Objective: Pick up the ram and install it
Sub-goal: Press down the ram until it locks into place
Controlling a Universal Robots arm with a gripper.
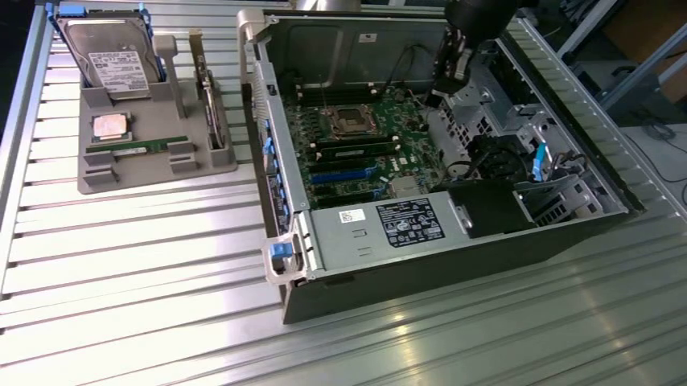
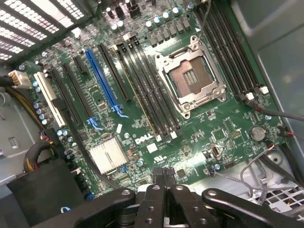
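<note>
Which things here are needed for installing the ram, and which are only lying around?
Needed: ram in the tray; memory slots; gripper, shut, above the motherboard.

Lying around: hard drive; processor; expansion card; power supply.

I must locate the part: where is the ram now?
The ram lies in the grey holder tray on the exterior view's left, just below the square processor.

Arm (image 1: 472, 32) cut by top edge — hard drive (image 1: 108, 60) label unreadable.

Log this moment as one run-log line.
gripper: shut, empty, above green motherboard in open computer case | thin green ram stick: lying in grey parts tray, untouched
</note>
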